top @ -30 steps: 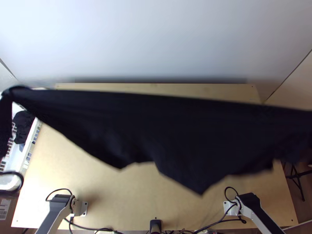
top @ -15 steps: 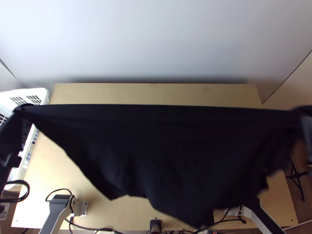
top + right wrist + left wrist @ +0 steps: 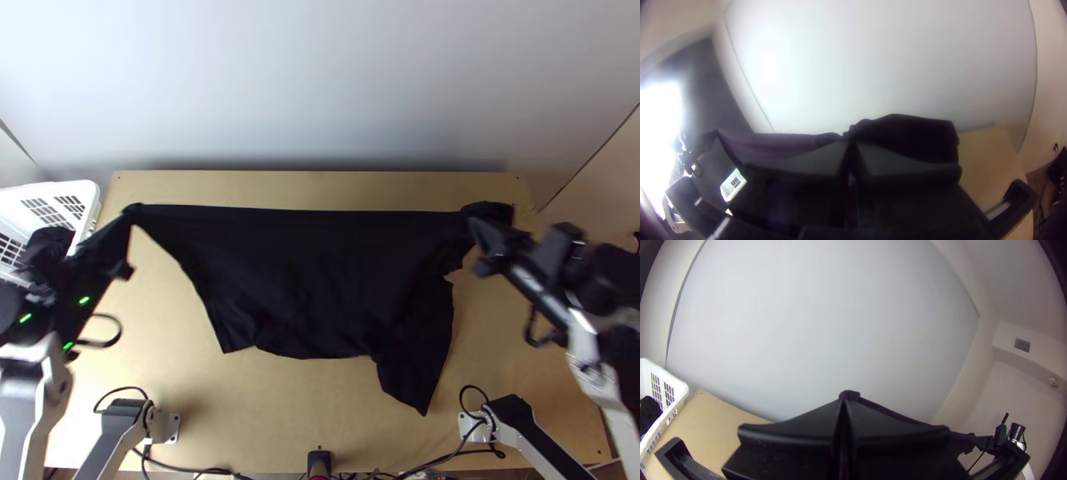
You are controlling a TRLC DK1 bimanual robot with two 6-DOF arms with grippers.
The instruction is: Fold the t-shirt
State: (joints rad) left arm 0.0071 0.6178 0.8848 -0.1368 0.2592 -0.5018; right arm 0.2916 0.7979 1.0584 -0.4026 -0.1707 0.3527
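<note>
The left hand [image 3: 132, 214] and right hand [image 3: 474, 227], fingers closed, grip the black t-shirt [image 3: 308, 276], stretched over the surface [image 3: 272, 420]

I can't read a single word, number, label, brand or sign on anything around me.
</note>
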